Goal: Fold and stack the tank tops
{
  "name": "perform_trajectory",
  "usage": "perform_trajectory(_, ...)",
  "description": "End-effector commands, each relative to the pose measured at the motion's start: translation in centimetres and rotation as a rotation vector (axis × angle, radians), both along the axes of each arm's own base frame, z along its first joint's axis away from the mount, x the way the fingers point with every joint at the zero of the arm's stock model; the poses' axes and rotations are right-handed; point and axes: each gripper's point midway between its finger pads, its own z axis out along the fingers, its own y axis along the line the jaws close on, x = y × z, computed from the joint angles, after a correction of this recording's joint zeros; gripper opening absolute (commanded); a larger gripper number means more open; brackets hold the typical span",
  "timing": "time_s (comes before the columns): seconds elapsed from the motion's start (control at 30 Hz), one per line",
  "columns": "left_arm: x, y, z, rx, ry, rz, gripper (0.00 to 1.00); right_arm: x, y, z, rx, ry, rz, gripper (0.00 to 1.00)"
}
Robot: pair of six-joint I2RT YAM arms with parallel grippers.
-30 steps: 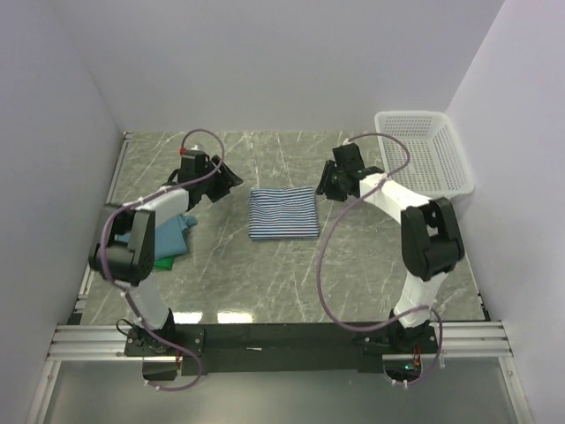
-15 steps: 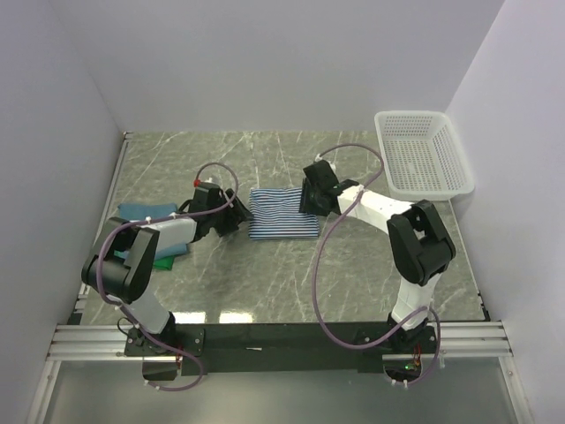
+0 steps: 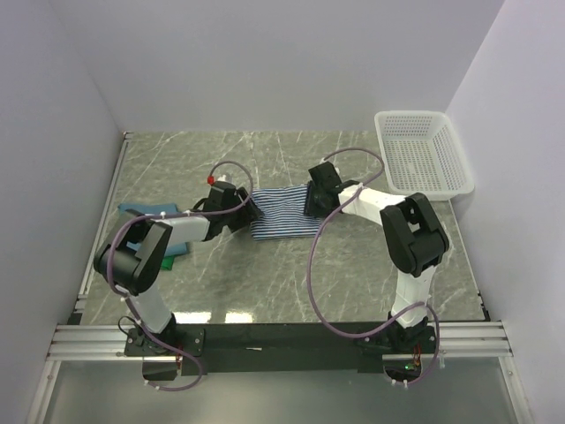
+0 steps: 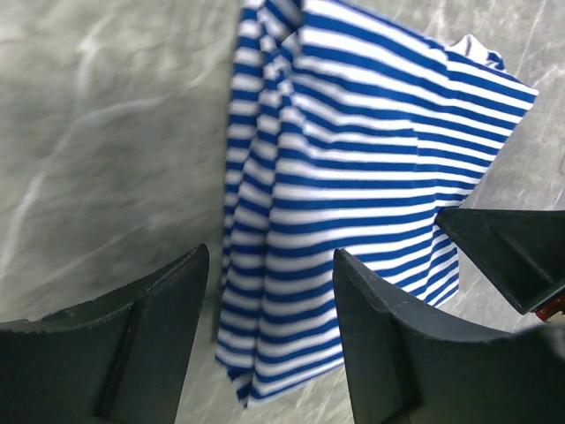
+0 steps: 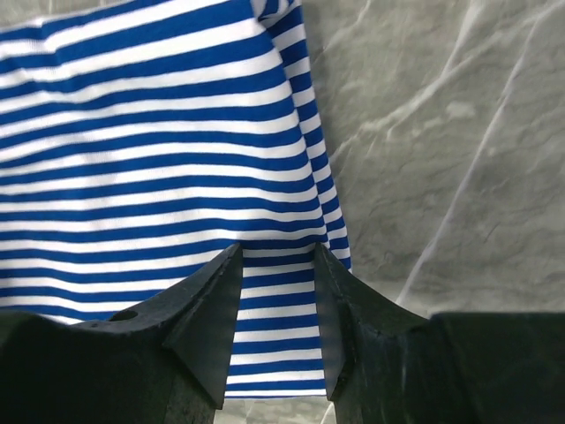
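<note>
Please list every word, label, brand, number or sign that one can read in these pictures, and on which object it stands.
None: no view shows readable text on the striped tank top, the white basket or the table.

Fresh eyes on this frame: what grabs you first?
The folded navy-and-white striped tank top sits dead centre, with the left gripper and right gripper low over its opposite side edges, jaws open. Next is the white mesh basket in the far right corner. A teal-blue top lies off to the left.
</note>
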Motion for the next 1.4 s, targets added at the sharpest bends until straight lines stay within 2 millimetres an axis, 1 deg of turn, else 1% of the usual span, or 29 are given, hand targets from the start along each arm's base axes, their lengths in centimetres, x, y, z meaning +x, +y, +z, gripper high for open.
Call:
perform_trajectory(0.0, -3.3, 1.9, -6.0, 0.149, 0.18, 0.019, 0.65, -0.4, -1.7, -2.0, -0.017, 0.052, -0.005, 0.46)
perform_trajectory(0.13, -3.2, 1.2, -6.7, 0.151, 0.196, 0.012, 0.64, -0.3, -1.6, -2.1, -0.003, 0.059, 0.0, 0.45)
perform_trajectory(0.2, -3.1, 0.6, -6.8, 0.133, 0.203, 0.001, 0.6, -0.3, -1.4, -2.1, 0.006, 0.059, 0.005, 0.45)
perform_trajectory(0.27, -2.7, -0.2, -6.4, 0.117, 0.189, -0.016, 0.53, -0.3, -1.4, -2.2, 0.006, 0.061, 0.006, 0.45)
perform_trajectory(0.3, -3.0, -0.6, -6.4, 0.124, 0.195, -0.033, 0.51, -0.2, -1.4, -2.2, 0.008, 0.058, 0.005, 0.45)
perform_trajectory(0.33, -2.5, -1.0, -5.8, 0.126, 0.183, -0.041, 0.5, -0.2, -1.4, -2.3, 0.008, 0.061, 0.002, 0.45)
perform_trajectory(0.37, -2.5, -1.3, -5.7, 0.131, 0.184, -0.047, 0.44, -0.4, -1.1, -2.3, 0.025, 0.068, 0.015, 0.45)
perform_trajectory(0.43, -2.4, -1.6, -5.0, 0.135, 0.178, -0.06, 0.37, -0.4, -0.9, -2.3, 0.031, 0.071, 0.023, 0.45)
perform_trajectory(0.47, -2.3, -1.6, -4.6, 0.137, 0.17, -0.059, 0.26, -0.4, -0.8, -2.0, 0.035, 0.068, 0.024, 0.45)
perform_trajectory(0.5, -2.3, -1.4, -4.1, 0.147, 0.166, -0.058, 0.2, -0.4, -0.8, -1.8, 0.041, 0.064, 0.03, 0.45)
perform_trajectory(0.53, -1.7, -1.5, -3.2, 0.163, 0.143, -0.069, 0.15, -0.5, -0.6, -1.6, 0.047, 0.058, 0.038, 0.45)
perform_trajectory(0.57, -2.1, -0.9, -3.1, 0.197, 0.168, -0.073, 0.05, -0.5, -0.6, -1.3, 0.053, 0.053, 0.041, 0.45)
perform_trajectory(0.6, -1.5, -0.5, -2.4, 0.228, 0.15, -0.059, 0.01, -0.5, -0.3, -0.3, 0.071, 0.035, 0.051, 0.47)
perform_trajectory(0.63, -1.3, -0.1, -1.8, 0.267, 0.152, -0.068, 0.01, -0.4, -0.3, 0.1, 0.077, 0.027, 0.053, 0.47)
perform_trajectory(0.67, -0.8, 0.5, -1.2, 0.301, 0.135, -0.05, 0.0, -0.3, -0.2, 1.2, 0.085, 0.007, 0.054, 0.49)
perform_trajectory(0.73, 0.1, 1.1, 0.8, 0.353, 0.095, -0.051, 0.01, -0.2, -0.2, 2.3, 0.093, -0.011, 0.059, 0.49)
perform_trajectory(0.77, -0.1, 2.0, 1.1, 0.4, 0.105, -0.041, 0.01, -0.2, -0.1, 3.3, 0.101, -0.031, 0.062, 0.5)
perform_trajectory(0.8, 0.4, 2.2, 2.4, 0.414, 0.08, -0.035, 0.0, -0.2, -0.1, 3.7, 0.105, -0.036, 0.061, 0.5)
perform_trajectory(0.87, 0.1, 3.2, 3.5, 0.466, 0.071, -0.041, 0.0, -0.3, 0.0, 4.7, 0.121, -0.057, 0.065, 0.51)
perform_trajectory(0.9, 0.3, 3.3, 4.3, 0.473, 0.059, -0.042, 0.0, -0.4, 0.1, 5.0, 0.134, -0.058, 0.061, 0.51)
perform_trajectory(1.0, 0.1, 3.6, 5.1, 0.474, 0.053, -0.06, 0.01, -0.9, 1.2, 5.1, 0.203, -0.051, 0.079, 0.54)
perform_trajectory(1.03, 0.0, 3.8, 5.0, 0.48, 0.055, -0.062, 0.01, -1.4, 1.6, 4.8, 0.229, -0.033, 0.093, 0.55)
perform_trajectory(1.1, -0.2, 4.3, 4.5, 0.482, 0.065, -0.058, 0.0, -1.3, 1.9, 4.5, 0.256, -0.04, 0.084, 0.61)
perform_trajectory(1.13, -0.4, 4.3, 4.2, 0.468, 0.072, -0.063, 0.0, -1.6, 1.9, 3.9, 0.258, -0.03, 0.08, 0.62)
perform_trajectory(1.17, -0.4, 4.6, 3.8, 0.459, 0.079, -0.059, 0.0, -1.4, 2.4, 3.8, 0.285, -0.038, 0.094, 0.63)
perform_trajectory(1.23, -0.9, 4.5, 2.7, 0.433, 0.096, -0.065, 0.01, -1.7, 3.5, 2.7, 0.331, -0.018, 0.118, 0.64)
perform_trajectory(1.3, -1.4, 4.8, 1.5, 0.426, 0.118, -0.066, 0.0, -1.7, 4.0, 1.9, 0.34, -0.012, 0.128, 0.65)
perform_trajectory(1.33, -1.3, 4.6, 1.3, 0.418, 0.118, -0.068, 0.01, -1.8, 4.4, 1.6, 0.346, -0.011, 0.139, 0.65)
perform_trajectory(1.37, -1.5, 4.7, 0.8, 0.42, 0.128, -0.07, 0.01, -2.3, 4.7, 0.6, 0.347, 0.017, 0.146, 0.65)
